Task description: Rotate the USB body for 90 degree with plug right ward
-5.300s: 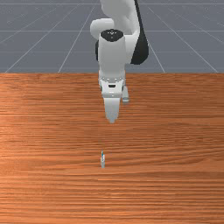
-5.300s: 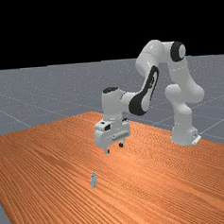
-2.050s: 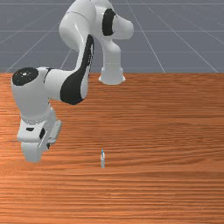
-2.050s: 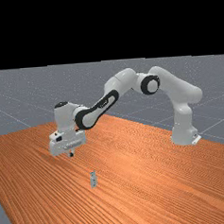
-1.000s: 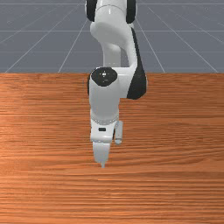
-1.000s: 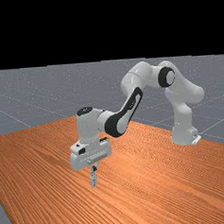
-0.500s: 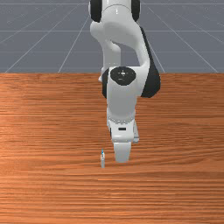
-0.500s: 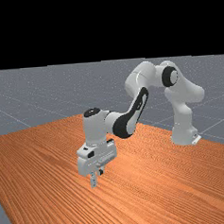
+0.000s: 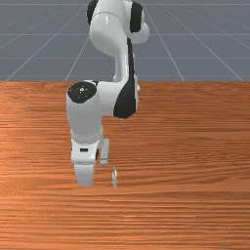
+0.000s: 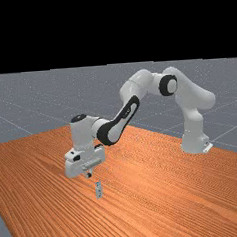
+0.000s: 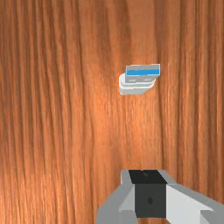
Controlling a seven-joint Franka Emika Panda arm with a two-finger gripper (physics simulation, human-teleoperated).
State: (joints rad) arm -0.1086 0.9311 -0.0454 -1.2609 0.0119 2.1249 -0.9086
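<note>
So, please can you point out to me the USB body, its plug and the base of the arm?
USB body [image 11: 131,91]: wrist view, on the side of its pale case.
Plug [image 11: 143,72]: wrist view, on its blue strip.
Base [image 10: 195,142]: far view, on its white lower part.

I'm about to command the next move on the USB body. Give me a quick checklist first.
1. USB body upright on the table: ok.
2. Plug pointing rightward: not ok, it points up.
3. Gripper over the body: not ok, it hangs to the front view's left of it.
4. Fingers open for a grasp: not ok, they are together with nothing between them.
5. Gripper clear of the body: ok, a gap shows.
6. Body steady if nudged: cannot tell.
</note>
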